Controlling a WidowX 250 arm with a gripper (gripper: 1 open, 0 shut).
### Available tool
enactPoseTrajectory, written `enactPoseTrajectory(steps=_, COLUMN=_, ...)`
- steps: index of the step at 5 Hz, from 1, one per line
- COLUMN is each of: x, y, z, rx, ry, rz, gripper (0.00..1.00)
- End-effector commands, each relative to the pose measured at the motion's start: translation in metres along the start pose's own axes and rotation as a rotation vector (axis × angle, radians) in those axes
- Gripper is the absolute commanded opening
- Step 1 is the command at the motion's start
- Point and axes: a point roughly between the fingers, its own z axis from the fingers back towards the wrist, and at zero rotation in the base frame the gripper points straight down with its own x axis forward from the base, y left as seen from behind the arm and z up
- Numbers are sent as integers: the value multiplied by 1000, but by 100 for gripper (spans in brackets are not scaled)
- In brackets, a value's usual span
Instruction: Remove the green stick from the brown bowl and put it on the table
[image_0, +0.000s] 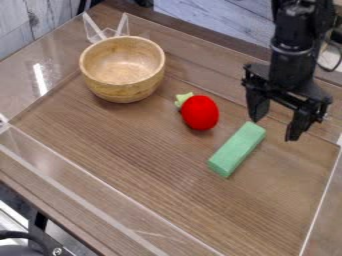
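Observation:
The green stick (237, 151) is a mint-green bar lying flat on the table (120, 170), to the right of centre. My gripper (282, 112) hangs just above and beyond the stick's far end. Its dark fingers are spread open with nothing between them, and it does not touch the stick. The brown bowl (123, 68) stands at the back left, and its pale inside holds nothing.
A red strawberry-like toy with a green top (198, 111) lies between the bowl and the green stick, left of the gripper. Clear plastic walls (40, 175) run along the table's edges.

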Motion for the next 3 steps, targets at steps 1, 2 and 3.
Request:
enactPoseTrajectory(steps=1, x=14, y=3, z=36, rx=17, ry=-79, rz=73, gripper=100)
enactPoseTrajectory(steps=2, x=18, y=9, z=55, rx=31, ry=-104, rz=143, gripper=100)
enactPoseTrajectory(steps=3, x=10, y=21, z=73, rx=44, ry=-158, rz=218, gripper=100)
